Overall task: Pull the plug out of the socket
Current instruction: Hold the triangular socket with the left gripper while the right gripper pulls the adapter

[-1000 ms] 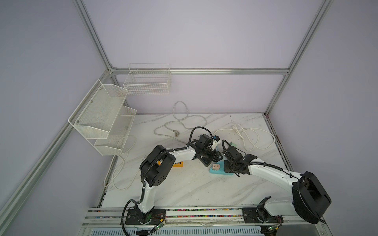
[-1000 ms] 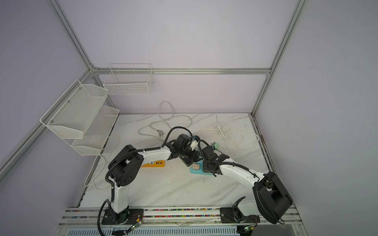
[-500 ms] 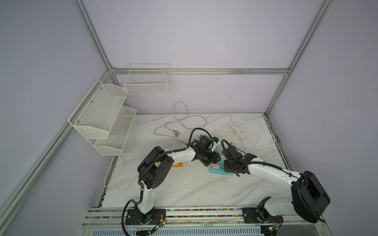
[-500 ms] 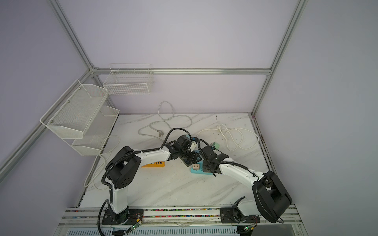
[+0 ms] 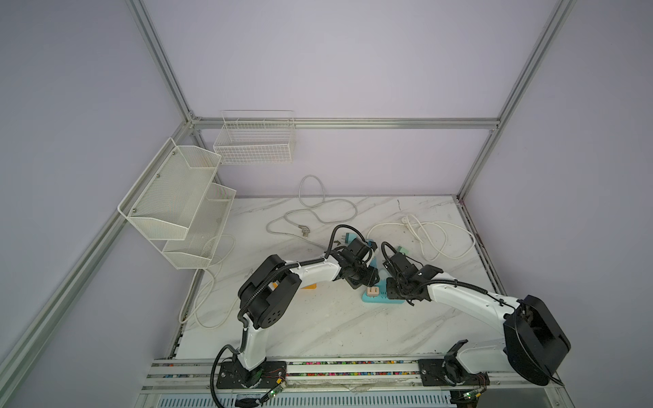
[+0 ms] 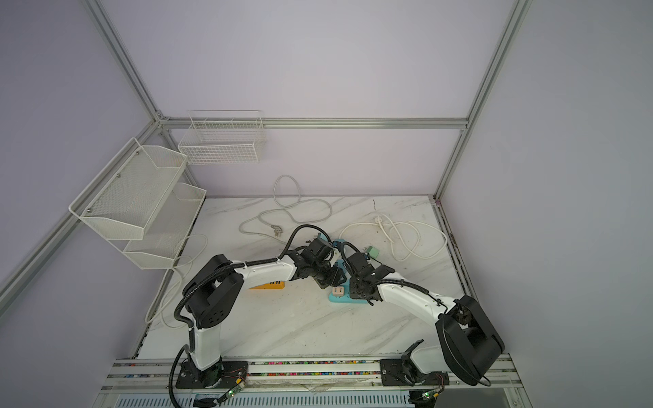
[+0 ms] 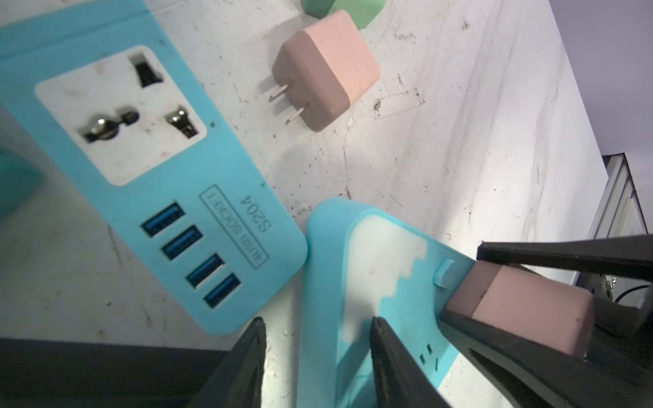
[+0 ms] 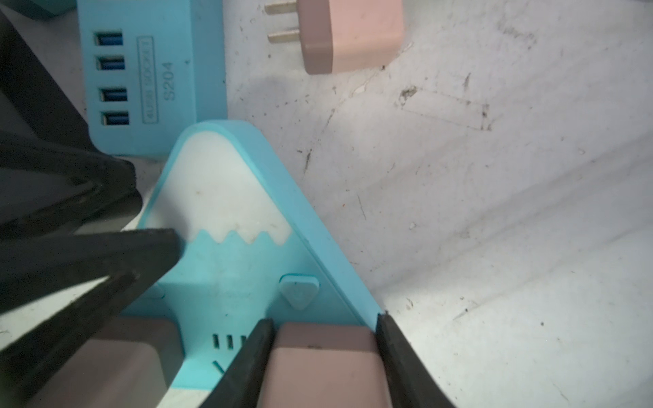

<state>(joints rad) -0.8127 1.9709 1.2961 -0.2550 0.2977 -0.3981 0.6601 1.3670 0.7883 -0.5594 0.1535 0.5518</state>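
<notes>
In both top views the left fingers (image 5: 365, 281) and right fingers (image 6: 358, 288) crowd the socket (image 5: 367, 299) on the tabletop (image 5: 318, 328). Left wrist view: left fingers (image 7: 388, 353) part-open astride the socket's edge, grip unclear. Right wrist view: right fingers (image 8: 258, 353) clamp the plug (image 8: 325, 367), seated in the socket.

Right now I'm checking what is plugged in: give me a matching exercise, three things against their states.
1. loose pink plug
2. gripped pink plug
3. rectangular power strip

A. big outlet empty
B. lying on the table, prongs bare
C. seated in the triangular socket, between the right jaws

Pairs: 1-B, 2-C, 3-A
</notes>
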